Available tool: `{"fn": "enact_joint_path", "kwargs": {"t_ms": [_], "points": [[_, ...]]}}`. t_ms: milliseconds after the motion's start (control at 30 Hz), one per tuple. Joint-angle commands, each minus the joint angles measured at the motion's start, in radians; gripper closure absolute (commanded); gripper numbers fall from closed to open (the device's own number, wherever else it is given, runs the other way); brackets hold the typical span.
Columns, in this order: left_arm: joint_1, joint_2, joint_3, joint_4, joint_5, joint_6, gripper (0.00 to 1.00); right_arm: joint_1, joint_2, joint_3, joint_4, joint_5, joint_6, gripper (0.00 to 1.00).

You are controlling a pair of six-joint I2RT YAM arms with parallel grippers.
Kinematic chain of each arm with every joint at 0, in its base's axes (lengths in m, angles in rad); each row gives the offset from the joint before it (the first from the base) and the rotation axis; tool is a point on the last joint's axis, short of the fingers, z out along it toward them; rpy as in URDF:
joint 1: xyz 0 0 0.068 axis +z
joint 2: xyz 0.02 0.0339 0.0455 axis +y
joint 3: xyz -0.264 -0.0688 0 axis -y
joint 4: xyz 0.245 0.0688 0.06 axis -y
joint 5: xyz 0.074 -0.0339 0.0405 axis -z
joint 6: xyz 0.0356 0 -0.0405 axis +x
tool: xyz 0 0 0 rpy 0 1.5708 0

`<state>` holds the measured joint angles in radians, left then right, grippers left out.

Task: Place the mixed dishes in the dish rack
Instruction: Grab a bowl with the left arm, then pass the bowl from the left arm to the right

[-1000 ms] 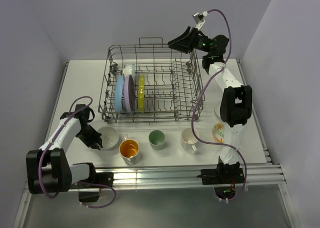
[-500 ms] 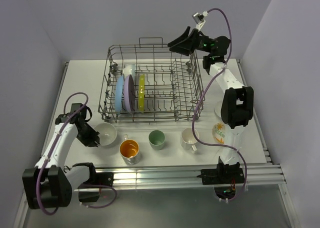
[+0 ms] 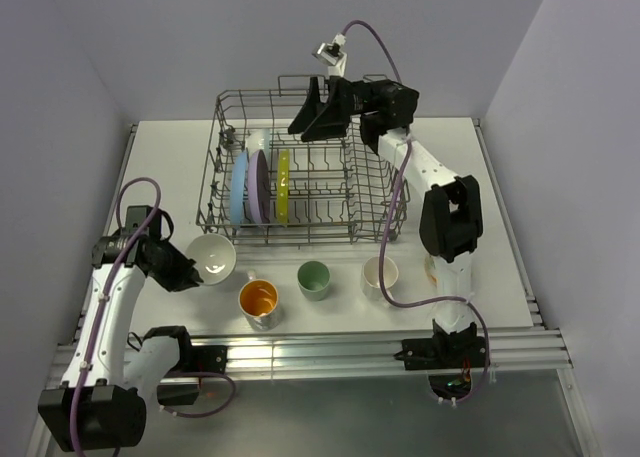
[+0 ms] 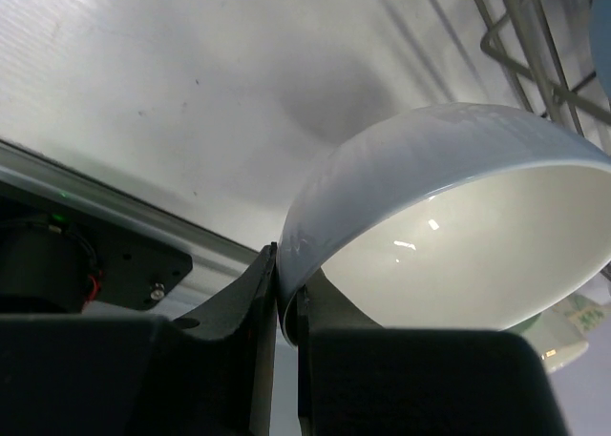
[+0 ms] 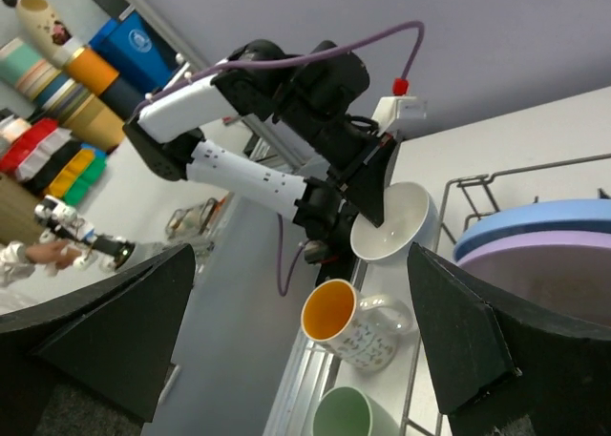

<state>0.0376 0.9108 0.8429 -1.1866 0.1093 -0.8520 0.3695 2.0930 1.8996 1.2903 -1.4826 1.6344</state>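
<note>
One white ceramic bowl [image 3: 212,255] sits at the far left, pinched by its rim in the left gripper [image 3: 190,271]. The wrist view shows the black fingers [image 4: 260,307] closed almost together, with only the thin bowl wall between them. The bowl is tilted and appears lifted clear of the white table [image 3: 160,167], just in front of the near left corner of the grey wire dish rack [image 3: 345,192].

The step in hand looks like carrying this bowl to the rack. Next it must rise over the near wall, then go down between free tines without knocking the plates.

Three plates stand on edge in the rack's left half: a blue plate [image 3: 237,189], a lavender plate [image 3: 256,185] and a yellow-green plate [image 3: 283,185]. One white rounded piece [image 3: 258,140] behind them may be a second bowl.

The right gripper [image 3: 303,127] hangs over the rack's far middle, jaws spread wide and holding nothing.

Three cups wait in a row on the table before the rack: an orange-inside cup [image 3: 258,299], a pale green cup [image 3: 313,277] and a white mug [image 3: 380,274].

Beside the right arm's lower link, a sliver of patterned dish [image 3: 430,267] shows, perhaps one more bowl.
</note>
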Motion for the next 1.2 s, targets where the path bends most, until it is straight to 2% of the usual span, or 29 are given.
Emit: {"fn": "enact_joint_path", "kwargs": {"t_ms": [0, 333, 433, 533, 700, 833, 867, 900, 967, 1000, 1033, 1100, 1133, 1167], "points": [[-0.002, -0.042, 0.058, -0.056, 0.102, -0.019, 1.00, 0.009, -0.042, 0.010, 0.475, -0.140, 0.028, 0.00], [-0.002, -0.067, 0.209, -0.166, 0.188, 0.010, 1.00, 0.088, -0.071, 0.027, 0.477, -0.140, 0.062, 0.00], [-0.002, -0.069, 0.309, -0.176, 0.227, 0.014, 1.00, 0.109, -0.065, 0.065, 0.478, -0.140, 0.091, 0.00], [-0.002, -0.059, 0.372, -0.182, 0.254, 0.014, 1.00, 0.131, -0.025, 0.156, 0.478, -0.142, 0.148, 0.00], [-0.002, -0.021, 0.507, -0.137, 0.270, 0.010, 1.00, 0.164, 0.099, 0.423, 0.428, -0.145, 0.232, 0.00], [-0.002, 0.016, 0.570, -0.073, 0.254, -0.001, 1.00, 0.189, 0.061, 0.467, 0.090, -0.036, -0.034, 0.00], [-0.001, 0.031, 0.579, -0.061, 0.251, -0.001, 1.00, 0.190, 0.044, 0.487, -0.103, 0.014, -0.118, 0.00], [-0.001, 0.040, 0.587, -0.044, 0.245, 0.005, 1.00, 0.193, 0.003, 0.498, -0.208, 0.033, -0.327, 0.00], [-0.002, 0.069, 0.619, -0.036, 0.222, 0.013, 1.00, 0.197, -0.039, 0.541, -0.525, 0.083, -0.534, 0.00], [-0.001, 0.080, 0.631, -0.031, 0.217, 0.016, 1.00, 0.197, -0.056, 0.562, -0.549, 0.114, -0.620, 0.00], [-0.002, 0.092, 0.659, -0.022, 0.211, 0.022, 1.00, 0.195, -0.054, 0.584, -0.539, 0.113, -0.628, 0.00], [-0.002, 0.132, 0.689, -0.016, 0.191, 0.034, 1.00, 0.195, -0.060, 0.563, -0.325, 0.053, -0.590, 0.00], [-0.001, 0.149, 0.721, -0.015, 0.185, 0.040, 1.00, 0.198, -0.062, 0.532, -0.202, 0.015, -0.579, 0.00], [-0.002, 0.184, 0.737, -0.024, 0.181, 0.045, 1.00, 0.206, -0.062, 0.489, 0.010, -0.039, -0.578, 0.00]]}}
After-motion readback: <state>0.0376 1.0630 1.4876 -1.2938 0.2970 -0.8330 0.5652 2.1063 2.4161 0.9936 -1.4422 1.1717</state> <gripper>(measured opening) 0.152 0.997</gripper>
